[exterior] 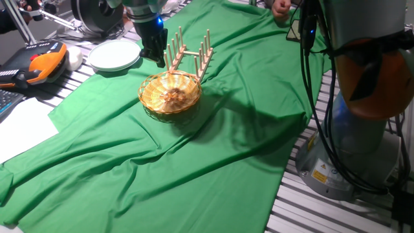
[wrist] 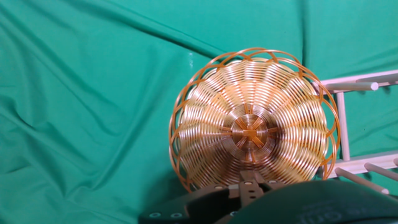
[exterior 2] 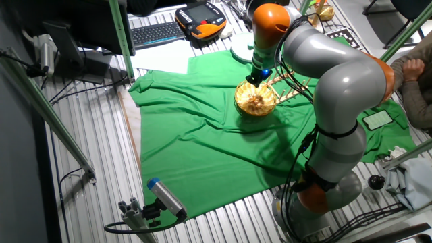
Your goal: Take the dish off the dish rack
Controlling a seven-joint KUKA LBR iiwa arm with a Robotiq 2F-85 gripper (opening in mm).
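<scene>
The dish (exterior: 170, 94) is a golden woven wicker bowl. It rests on the green cloth at the near end of the dish rack (exterior: 194, 52), mouth up and slightly tilted, its far rim close to the rack's base. My gripper (exterior: 160, 61) hangs just above and behind the dish's left rim, beside the rack's pegs, holding nothing that I can see. In the other fixed view the gripper (exterior 2: 256, 77) stands over the dish (exterior 2: 256, 100), with the rack (exterior 2: 290, 88) to the right. The hand view looks into the dish (wrist: 252, 121); rack rails (wrist: 348, 124) show at right. The fingers show at the bottom there.
Stacked white plates (exterior: 114, 55) lie left of the rack at the cloth's edge. An orange teach pendant (exterior: 42, 65) and white paper (exterior: 19, 126) sit further left. The arm's base (exterior: 362, 97) and its cables stand at the right. A person's hand (exterior: 281, 8) rests at the far edge.
</scene>
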